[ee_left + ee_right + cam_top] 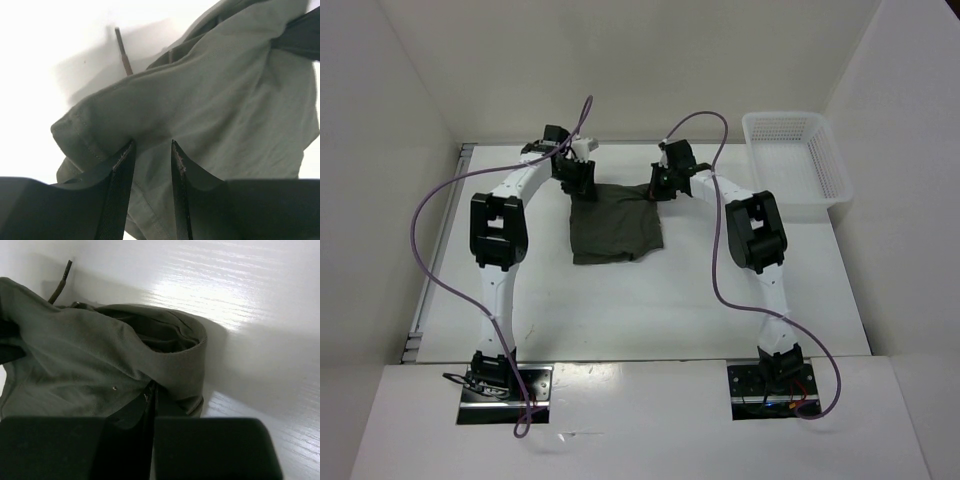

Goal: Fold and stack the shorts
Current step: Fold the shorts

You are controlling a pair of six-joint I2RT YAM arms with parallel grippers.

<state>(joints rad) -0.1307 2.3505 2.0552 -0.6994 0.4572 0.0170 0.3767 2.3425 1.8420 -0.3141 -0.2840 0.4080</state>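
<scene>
The shorts [615, 228] lie on the table [620, 320], beyond centre. Treat them as light, limp cloth and take hold at the far corners. The right gripper [660, 188] pinches one corner, closed; the left gripper is part open, letting go of the other. The held edge runs left-right, and the legs point toward the arm bases.

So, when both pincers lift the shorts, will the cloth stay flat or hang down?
Probably it hangs: the shorts crease and fold around the left pincer and the right pincer, so the middle would likely sag. They seem light, since a small pinch at the edge holds them. The matte cloth looks unlikely to slip.
</scene>
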